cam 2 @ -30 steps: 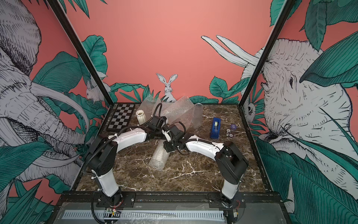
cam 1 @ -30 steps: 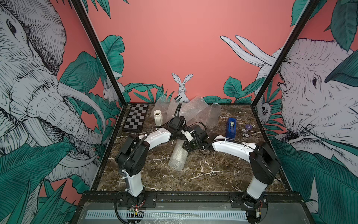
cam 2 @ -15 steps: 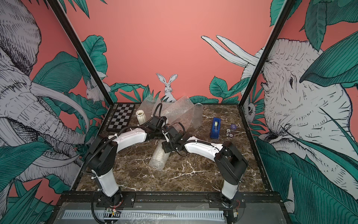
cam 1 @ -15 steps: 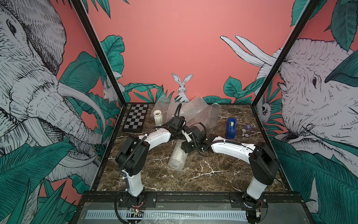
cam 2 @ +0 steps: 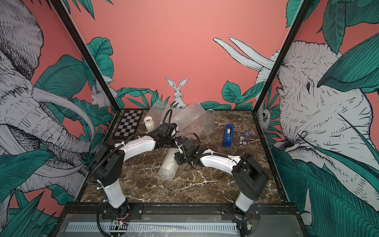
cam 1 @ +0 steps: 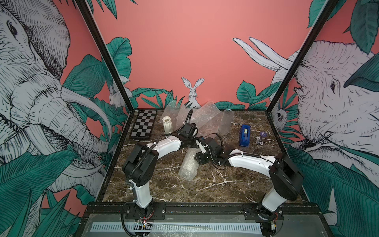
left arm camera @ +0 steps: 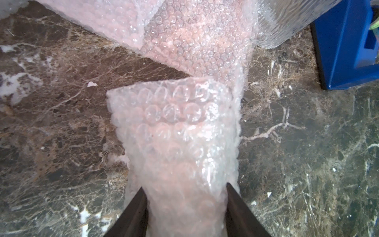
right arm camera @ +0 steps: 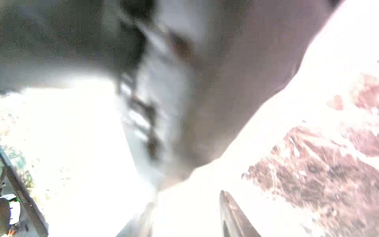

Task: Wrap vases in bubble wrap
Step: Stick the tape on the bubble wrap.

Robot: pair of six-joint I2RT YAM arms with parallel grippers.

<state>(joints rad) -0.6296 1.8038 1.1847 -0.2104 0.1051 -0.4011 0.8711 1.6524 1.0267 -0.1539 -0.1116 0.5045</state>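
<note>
A vase rolled in bubble wrap lies on the marble table, seen in both top views. My left gripper is shut on the roll's far end, one dark finger on each side. My right gripper is low against the roll's right side. Its wrist view is washed out and blurred; two fingers show, with the jaws apart. A white fluted vase and a clear glass vase stand at the back. Loose bubble wrap sheets lie between them.
A chequered board lies at the back left. A blue tape dispenser stands at the back right, with small round items beside it. Black frame posts and patterned walls close in the table.
My right gripper has shifted slightly right, drawing back from the wrapped roll. The left arm and the roll have stayed where they were.
</note>
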